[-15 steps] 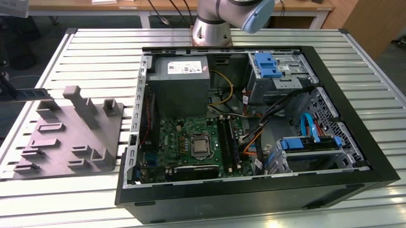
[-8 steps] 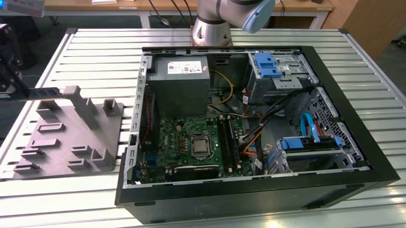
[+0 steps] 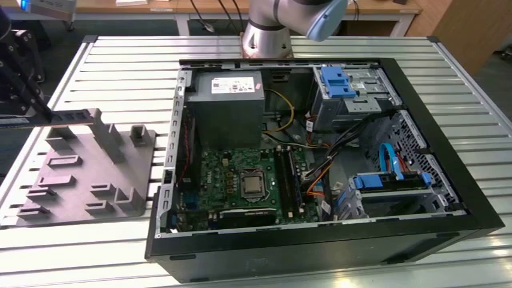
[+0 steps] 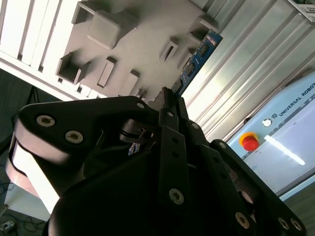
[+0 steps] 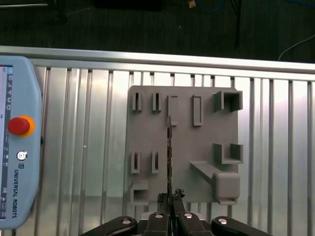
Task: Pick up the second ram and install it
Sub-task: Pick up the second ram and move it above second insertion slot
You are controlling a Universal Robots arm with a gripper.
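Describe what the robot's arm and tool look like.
The arm is a silver-grey tube with a light blue joint cap. The tool is matte black, built of linked flat bars studded with round silver screw heads.

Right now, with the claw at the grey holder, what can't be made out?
1. Whether the second ram is clear of the grey holder: the first wrist view sees it edge-on.
2. The ram's gripped end: in the second wrist view the claw covers it.
3. Which slots on the green board are filled: too small in the exterior view.
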